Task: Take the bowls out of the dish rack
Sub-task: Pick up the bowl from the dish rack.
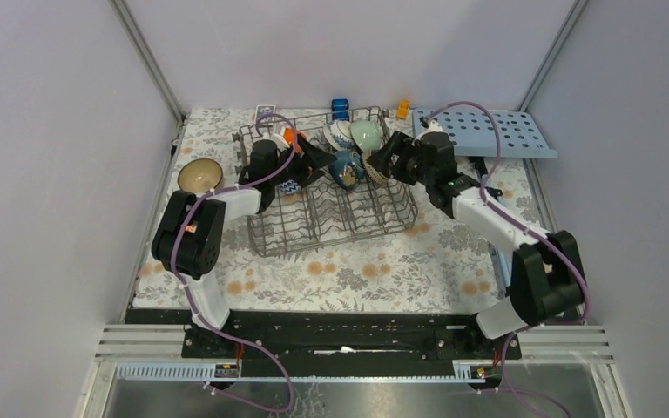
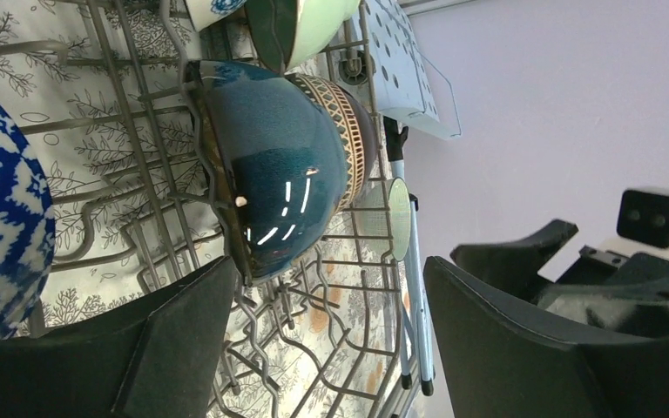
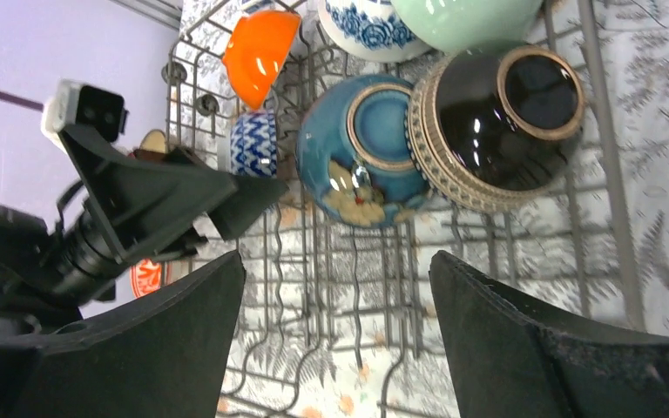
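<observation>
Left gripper [image 2: 329,266]: jaws wide apart with nothing in them, aimed at the dark blue bowl [image 2: 279,165], which stands on edge between the tines.
Right gripper [image 3: 338,261]: also open and empty, coming at the same cluster from the other side. It's looking at the foot of the dark blue bowl and at the dark brown bowl [image 3: 496,122] touching it.
Where the bowls are: bunched in the far half of the dish rack [image 1: 331,222]. The orange bowl [image 3: 261,52], blue-and-white bowl [image 3: 254,144] and pale green bowl [image 3: 462,17] are all close by. One pale bowl [image 1: 199,176] already sits on the bench [image 1: 357,270], left of the rack.
Step in hand: looks to me like lining up a grab on the dark blue one, and nothing's gripped yet.
How I'd do it: put one finger inside the rim and one outside, pinch the wall, then lift along the tines rather than dragging sideways. The brown bowl may tip once its neighbour goes.
Arm pose: both arms reach forward and fold inward over the rack, with the wrists rolled so the grippers face each other across the bowls.
Watch out: the two grippers are near each other, so I'd only send one in.
</observation>
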Motion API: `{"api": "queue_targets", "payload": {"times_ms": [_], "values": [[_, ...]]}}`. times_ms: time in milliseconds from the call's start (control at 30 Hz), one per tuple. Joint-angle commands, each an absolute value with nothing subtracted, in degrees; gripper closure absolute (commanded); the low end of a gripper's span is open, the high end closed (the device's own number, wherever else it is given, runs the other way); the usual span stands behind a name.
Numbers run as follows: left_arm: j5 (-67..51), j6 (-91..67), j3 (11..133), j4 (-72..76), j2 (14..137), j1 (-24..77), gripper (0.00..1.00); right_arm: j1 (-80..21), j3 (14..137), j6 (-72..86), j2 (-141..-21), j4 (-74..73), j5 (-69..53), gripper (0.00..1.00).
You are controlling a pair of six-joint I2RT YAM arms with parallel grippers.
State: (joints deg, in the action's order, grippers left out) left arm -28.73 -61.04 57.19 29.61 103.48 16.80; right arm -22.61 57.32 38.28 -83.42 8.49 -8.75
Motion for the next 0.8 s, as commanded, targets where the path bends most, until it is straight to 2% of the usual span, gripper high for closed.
{"api": "queue_targets", "payload": {"times_ms": [0, 400, 767], "values": [[-31.00, -63.28, 58.77, 36.43, 105.79, 16.39, 0.17, -22.85, 65.25, 40.25, -91.01, 13.76, -11.94, 0.16], [-31.38, -64.09, 59.68, 38.65, 109.57, 16.39, 0.22, -22.75, 80.14, 42.49, -107.65, 10.39, -14.67, 0.30], [-33.12, -65.24, 59.75, 43.16, 110.78, 16.37, 0.32, -22.85, 84.06, 44.05, -113.91, 9.53, -18.41, 0.40]]}}
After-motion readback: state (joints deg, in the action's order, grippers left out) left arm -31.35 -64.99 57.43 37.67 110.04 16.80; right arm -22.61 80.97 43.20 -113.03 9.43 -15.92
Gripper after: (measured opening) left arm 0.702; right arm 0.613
